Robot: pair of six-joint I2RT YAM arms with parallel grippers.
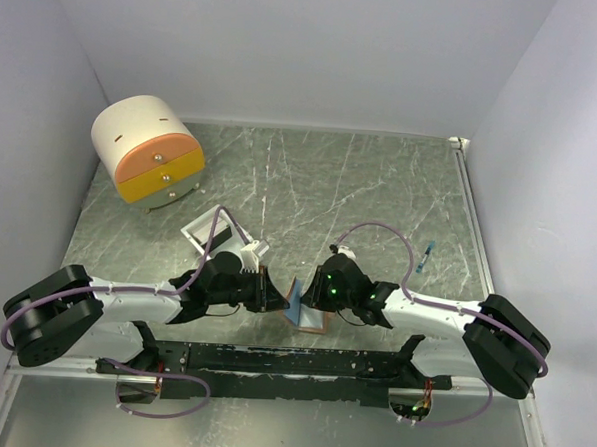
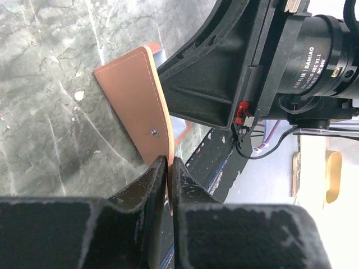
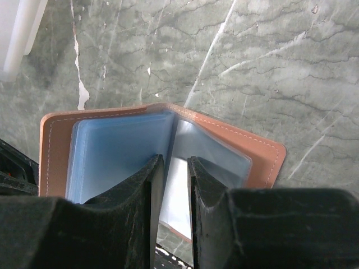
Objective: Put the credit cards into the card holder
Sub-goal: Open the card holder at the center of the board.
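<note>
The card holder [image 1: 302, 312] lies open with one leaf raised between my two grippers at the near middle of the table. In the left wrist view its salmon-brown cover [image 2: 132, 106] with the round snap stud faces me, and my left gripper [image 2: 169, 163] is shut on that cover's edge. In the right wrist view the card holder [image 3: 112, 151] shows its pale blue pockets. My right gripper [image 3: 174, 162] has its jaws a little apart over a pale pocket leaf, with nothing held between them. No credit cards show in any view.
A round cream-and-orange drawer unit [image 1: 147, 151] stands at the back left. A small white open box [image 1: 218, 234] sits just behind my left arm. A small blue object [image 1: 427, 255] lies at the right. White walls close in the table.
</note>
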